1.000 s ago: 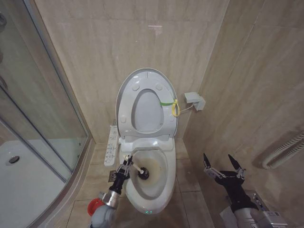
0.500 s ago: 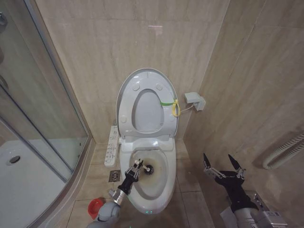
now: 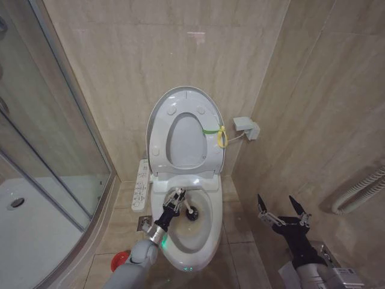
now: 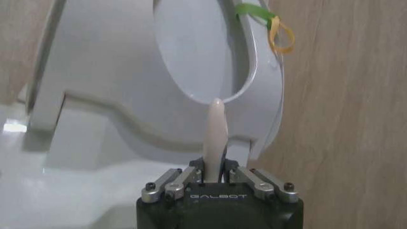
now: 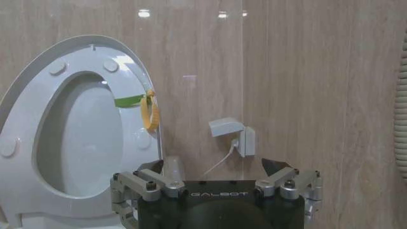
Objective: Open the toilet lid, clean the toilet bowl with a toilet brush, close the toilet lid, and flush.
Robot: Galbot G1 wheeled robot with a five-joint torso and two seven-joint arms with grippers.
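Two grippers are yours to watch, but just one is working: the left gripper (image 3: 176,199) reaches over the near-left rim of the white elongated ceramic toilet bowl (image 3: 207,238), its jaws pinching the thin white stick handle of the toilet brush (image 3: 187,209), whose round black bristle head sits low against the yellowish-brown stained inside, toward the back of the bowl. The large glossy white plastic oval toilet lid (image 3: 162,117) stands upright against the wall with the ring-shaped seat raised in front of it. The right gripper (image 3: 283,214) hangs idle beside the bowl's right side, jaws spread.

Your main risk, I judge, is the slim handle pivoting or slipping in the pinch if you press the bristles hard. Sweep too far back and the wrist may knock the raised seat, tipping it down onto the arm.
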